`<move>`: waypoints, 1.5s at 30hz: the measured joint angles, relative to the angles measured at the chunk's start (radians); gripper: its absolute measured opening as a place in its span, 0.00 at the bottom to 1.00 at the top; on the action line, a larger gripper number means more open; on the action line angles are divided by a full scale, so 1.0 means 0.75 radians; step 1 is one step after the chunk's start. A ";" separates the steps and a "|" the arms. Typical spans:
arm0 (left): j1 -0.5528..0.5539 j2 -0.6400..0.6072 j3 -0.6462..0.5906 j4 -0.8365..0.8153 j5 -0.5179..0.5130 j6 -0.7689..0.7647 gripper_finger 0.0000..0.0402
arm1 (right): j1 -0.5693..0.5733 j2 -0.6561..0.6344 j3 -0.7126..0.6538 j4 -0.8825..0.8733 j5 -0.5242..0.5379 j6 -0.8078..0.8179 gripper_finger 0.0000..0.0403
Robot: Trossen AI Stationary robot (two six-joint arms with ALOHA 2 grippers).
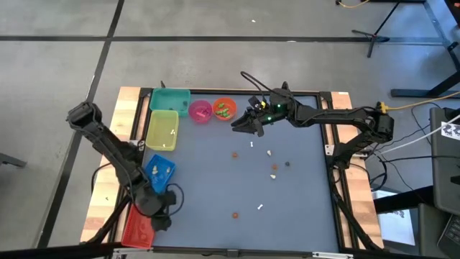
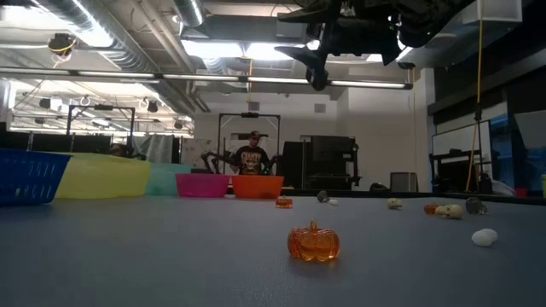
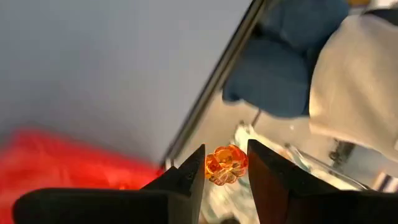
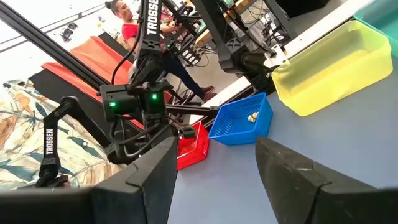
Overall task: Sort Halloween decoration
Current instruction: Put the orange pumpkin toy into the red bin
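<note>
Along the tabletop's [image 1: 215, 180] left edge sit a teal bin [image 1: 170, 99], a yellow bin [image 1: 162, 130], a blue basket [image 1: 159, 171] with pale trinkets, and a red bin [image 1: 138, 227]. The left hand [image 3: 227, 171] pinches an orange pumpkin [image 3: 225, 165] just to the right of that red bin. The right hand [image 1: 244, 126], fingers spread, hovers beside the orange bowl [image 1: 224, 108] and pink bowl [image 1: 200, 111], with trinkets [image 1: 272, 167] scattered nearby.
</note>
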 joint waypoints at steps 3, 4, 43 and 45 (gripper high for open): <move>-0.075 0.000 0.000 0.000 0.047 -0.139 0.23 | 0.000 0.000 0.000 0.000 0.000 0.000 0.53; -0.099 0.000 0.000 -0.001 0.064 -0.183 0.23 | 0.000 0.000 0.000 0.000 0.000 0.000 0.53; -0.233 -0.001 -0.001 -0.310 -0.086 -0.511 0.43 | 0.001 0.001 0.000 -0.030 0.001 0.000 0.53; -0.214 -0.001 -0.001 -0.310 -0.086 -0.511 0.44 | 0.001 0.001 0.000 -0.030 0.001 0.000 0.53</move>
